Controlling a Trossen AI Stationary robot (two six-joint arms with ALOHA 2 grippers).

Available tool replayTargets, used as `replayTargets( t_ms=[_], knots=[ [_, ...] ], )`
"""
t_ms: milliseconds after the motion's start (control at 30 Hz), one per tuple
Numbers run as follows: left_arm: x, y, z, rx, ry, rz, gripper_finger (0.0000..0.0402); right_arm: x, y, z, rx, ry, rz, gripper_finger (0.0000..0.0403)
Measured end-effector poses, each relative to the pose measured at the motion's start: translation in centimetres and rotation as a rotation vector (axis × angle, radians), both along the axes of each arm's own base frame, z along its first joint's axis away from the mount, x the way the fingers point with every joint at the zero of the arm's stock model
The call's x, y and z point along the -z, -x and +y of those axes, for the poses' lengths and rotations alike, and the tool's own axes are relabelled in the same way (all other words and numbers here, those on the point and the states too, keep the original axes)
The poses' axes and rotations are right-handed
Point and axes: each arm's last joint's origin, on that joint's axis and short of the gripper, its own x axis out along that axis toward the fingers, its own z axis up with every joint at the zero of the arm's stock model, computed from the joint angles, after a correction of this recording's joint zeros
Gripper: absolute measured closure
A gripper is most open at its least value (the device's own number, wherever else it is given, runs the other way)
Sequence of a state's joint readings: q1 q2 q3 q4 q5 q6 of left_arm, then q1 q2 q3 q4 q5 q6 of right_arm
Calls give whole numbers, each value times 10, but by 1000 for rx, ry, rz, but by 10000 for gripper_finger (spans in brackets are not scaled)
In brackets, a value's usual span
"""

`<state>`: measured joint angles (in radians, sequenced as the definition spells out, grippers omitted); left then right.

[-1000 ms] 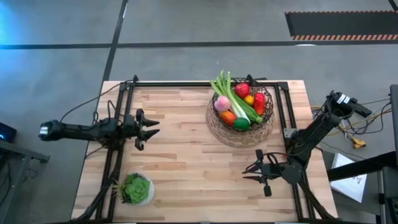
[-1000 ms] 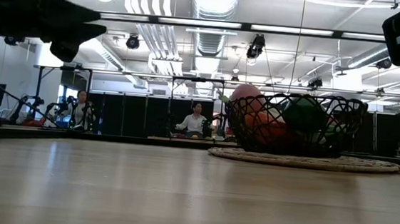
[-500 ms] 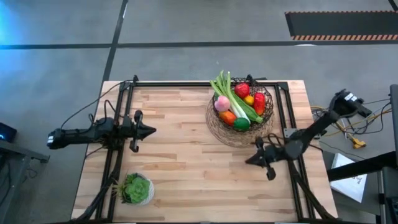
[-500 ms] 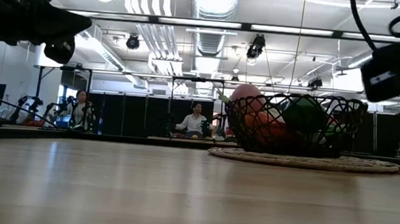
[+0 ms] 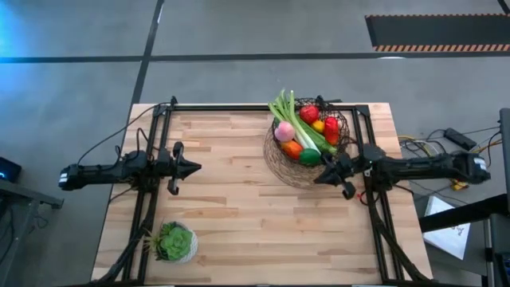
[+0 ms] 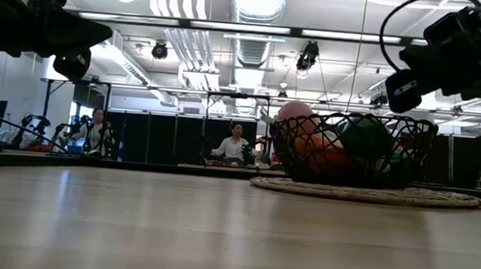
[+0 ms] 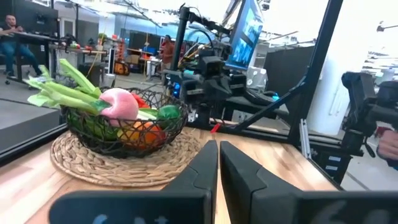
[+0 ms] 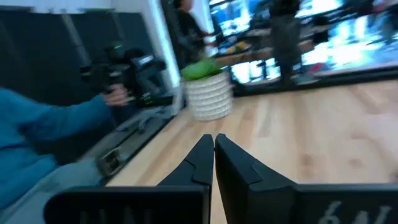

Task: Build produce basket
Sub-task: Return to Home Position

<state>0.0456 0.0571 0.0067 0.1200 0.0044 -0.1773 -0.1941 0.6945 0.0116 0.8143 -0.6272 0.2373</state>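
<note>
On your desk (image 5: 239,211), the basket (image 5: 346,134) holds the produce (image 5: 304,132); your left hand (image 5: 197,167) hovers closed at the left side, your right hand (image 5: 318,178) closed just beside the basket.

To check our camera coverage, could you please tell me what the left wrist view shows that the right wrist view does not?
Only the left wrist view shows the basket of produce on its woven mat. Only the right wrist view shows the potted plant and a person's blue sleeve. Both show the table and that arm's own shut fingers: the left gripper and the right gripper.
</note>
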Motion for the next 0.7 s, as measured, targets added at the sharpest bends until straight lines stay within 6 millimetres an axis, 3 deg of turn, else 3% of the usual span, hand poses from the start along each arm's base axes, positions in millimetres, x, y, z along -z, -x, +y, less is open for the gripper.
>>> replayTargets(
  t_ms=[200, 567, 700],
  knots=[
    [1, 0, 0, -2, 1, 8, 400, -8, 10, -11, 81, 33, -57, 394],
    [2, -1, 0, 2, 52, 16, 401, -12, 27, 9, 83, 129, -104, 394],
    [2, -2, 0, 1, 53, 22, 401, -17, 29, 15, 165, 119, -150, 394]
  ],
)
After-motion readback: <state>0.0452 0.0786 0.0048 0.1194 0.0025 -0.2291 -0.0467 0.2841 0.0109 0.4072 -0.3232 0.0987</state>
